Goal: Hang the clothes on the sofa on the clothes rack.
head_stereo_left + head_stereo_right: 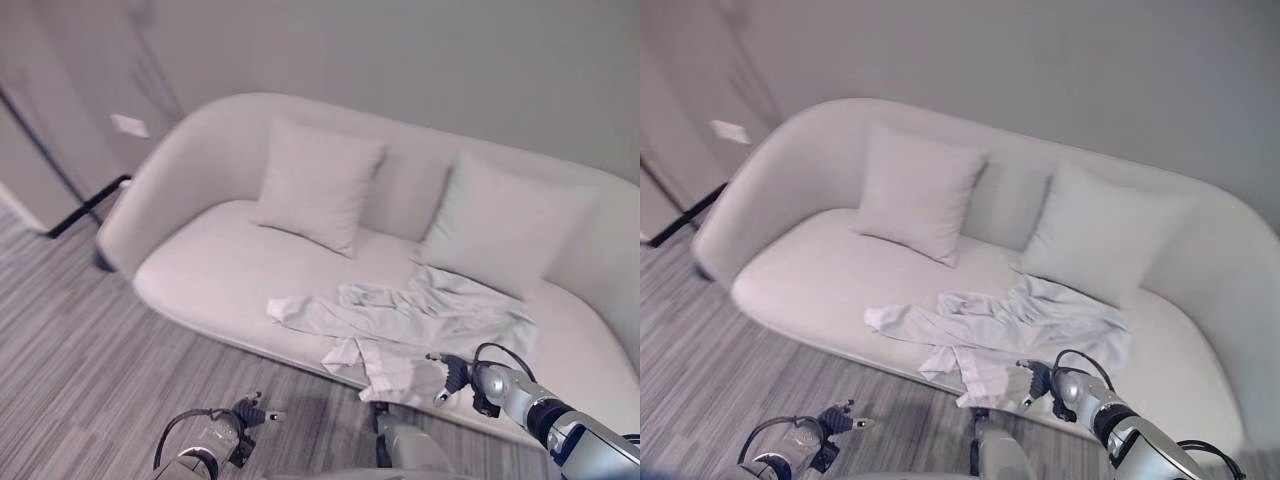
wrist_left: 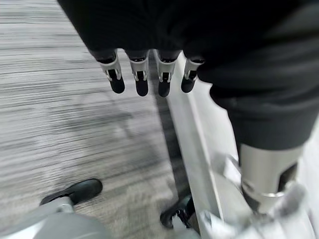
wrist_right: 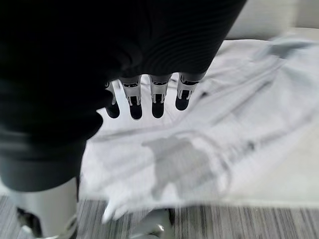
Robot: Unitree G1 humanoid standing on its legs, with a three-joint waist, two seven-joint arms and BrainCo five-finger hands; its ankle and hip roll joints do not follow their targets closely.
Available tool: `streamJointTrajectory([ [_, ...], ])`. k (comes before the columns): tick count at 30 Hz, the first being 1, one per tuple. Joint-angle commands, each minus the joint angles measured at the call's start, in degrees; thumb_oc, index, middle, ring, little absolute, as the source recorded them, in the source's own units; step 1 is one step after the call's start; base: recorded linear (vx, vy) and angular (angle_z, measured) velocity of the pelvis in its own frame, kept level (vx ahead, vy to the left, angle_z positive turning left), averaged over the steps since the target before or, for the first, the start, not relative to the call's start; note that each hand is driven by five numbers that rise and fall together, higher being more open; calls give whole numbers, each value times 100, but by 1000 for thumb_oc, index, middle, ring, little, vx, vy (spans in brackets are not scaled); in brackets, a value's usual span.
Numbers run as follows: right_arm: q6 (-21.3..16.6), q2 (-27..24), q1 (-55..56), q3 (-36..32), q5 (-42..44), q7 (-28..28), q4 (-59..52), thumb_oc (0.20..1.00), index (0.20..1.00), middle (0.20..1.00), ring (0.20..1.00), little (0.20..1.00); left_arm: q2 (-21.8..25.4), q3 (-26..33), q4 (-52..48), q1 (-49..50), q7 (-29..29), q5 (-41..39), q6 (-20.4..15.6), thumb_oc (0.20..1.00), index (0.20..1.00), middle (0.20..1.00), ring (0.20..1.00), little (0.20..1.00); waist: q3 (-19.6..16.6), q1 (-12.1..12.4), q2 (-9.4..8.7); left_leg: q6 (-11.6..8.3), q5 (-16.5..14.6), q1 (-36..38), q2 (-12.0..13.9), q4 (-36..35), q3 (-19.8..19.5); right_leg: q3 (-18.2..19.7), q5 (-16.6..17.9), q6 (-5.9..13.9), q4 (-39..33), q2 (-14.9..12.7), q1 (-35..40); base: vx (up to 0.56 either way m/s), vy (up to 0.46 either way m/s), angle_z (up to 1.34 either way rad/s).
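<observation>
A crumpled white shirt (image 1: 400, 320) lies on the front of the seat of a pale sofa (image 1: 200, 270), with one part hanging over the seat's front edge. My right hand (image 1: 452, 376) hovers just above that front edge of the shirt (image 3: 199, 149). Its fingers (image 3: 144, 99) are straight and hold nothing. My left hand (image 1: 248, 412) hangs low over the floor in front of the sofa, apart from the shirt. In the left wrist view its fingers (image 2: 139, 74) are straight and empty.
Two pale cushions (image 1: 315, 185) (image 1: 495, 225) lean against the sofa's curved back. Grey plank floor (image 1: 80, 340) stretches in front and to the left. A dark strip (image 1: 90, 205) runs along the floor by the wall at far left.
</observation>
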Motion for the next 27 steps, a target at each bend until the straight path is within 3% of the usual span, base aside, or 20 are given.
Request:
streamJointTrajectory([
  [1,-37,-33,-476,-68,-37,-154,382,1000,1000,1000,1000,1000,-197,370,-291,-108,72,-291,-48,1000,1000,1000,1000,1000,33,145,308,-250,1096,-768,289,-308,341,66,785,170,-676,-51,448,151,-81,48],
  [8,2,8,-568,-291,-45,-349,838,1000,1000,1000,1000,1000,-371,753,-369,96,88,-230,-39,1000,1000,1000,1000,1000,21,243,473,-285,1178,-1046,447,-278,244,-49,784,207,-694,-94,432,78,-21,8],
  [13,48,-43,-978,-524,124,-643,1086,1000,1000,1000,1000,1000,-411,823,-681,206,34,-154,-19,1000,1000,1000,1000,1000,297,289,743,-325,1178,-1166,553,-282,263,-40,724,243,-528,-128,282,32,15,-7],
  [14,63,-62,-1203,-438,123,-706,1320,1000,1000,1000,1000,1000,-412,746,-868,214,-25,-126,-25,1000,1000,1000,1000,1000,497,323,914,-348,1207,-1298,570,-259,272,-53,723,252,-467,-171,150,-40,20,4],
  [15,60,-60,-1207,-436,123,-707,1326,1000,1000,1000,1000,1000,-413,748,-870,213,-26,-126,-23,1000,1000,1000,1000,1000,497,322,914,-349,1207,-1300,570,-258,272,-53,721,252,-462,-171,145,-108,50,5],
  [16,89,-153,-1466,-446,166,-800,1488,1000,1000,1000,1000,1000,-383,637,-1242,221,-98,-98,-17,1000,1000,1000,1000,1000,748,356,1115,-373,1228,-1453,574,-228,281,-44,714,254,-402,-215,-3,-65,30,8],
  [17,87,-153,-1469,-445,166,-800,1491,1000,1000,1000,1000,1000,-383,637,-1247,221,-99,-99,-13,1000,1000,1000,1000,1000,748,357,1116,-373,1227,-1455,573,-225,282,-43,713,254,-398,-215,-6,-135,71,6],
  [18,118,-366,-1863,-521,273,-962,1577,1000,1000,1000,1000,1000,-360,549,-1744,269,-204,-98,6,1000,1000,1000,1000,1000,1011,381,1338,-393,1240,-1625,561,-203,313,-12,704,265,-360,-260,-127,-72,41,7],
  [19,117,-367,-1866,-519,273,-962,1578,1000,1000,1000,1000,1000,-360,549,-1750,269,-205,-98,11,1000,1000,1000,1000,1000,1014,382,1340,-393,1238,-1625,560,-200,314,-11,702,265,-357,-260,-129,-108,70,6],
  [22,86,-767,-2486,-541,473,-1272,1735,1000,1000,1000,1000,1000,-394,525,-2246,333,-308,-117,-3,1000,1000,1000,1000,1000,1400,381,1728,-435,1298,-1873,559,-162,386,32,683,294,-294,-319,-293,-65,58,2],
  [23,86,-770,-2488,-539,474,-1271,1734,1000,1000,1000,1000,1000,-396,525,-2248,332,-309,-117,-1,1000,1000,1000,1000,1000,1404,381,1731,-435,1297,-1871,560,-161,387,32,682,294,-292,-318,-293,-47,55,11],
  [24,24,-964,-2815,-522,575,-1422,1669,1000,1000,1000,1000,1000,-413,603,-2391,300,-314,-118,-17,1000,1000,1000,1000,1000,1568,372,1875,-444,1335,-1961,572,-110,409,59,670,314,-228,-328,-355,0,0,0],
  [27,-61,-1183,-3245,-463,715,-1623,1729,1000,1000,1000,1000,1000,-413,694,-2608,207,-270,-128,-35,1000,1000,1000,1000,1000,1801,320,2051,-471,1381,-2064,577,-47,421,97,653,337,-128,-356,-431,0,10,-8],
])
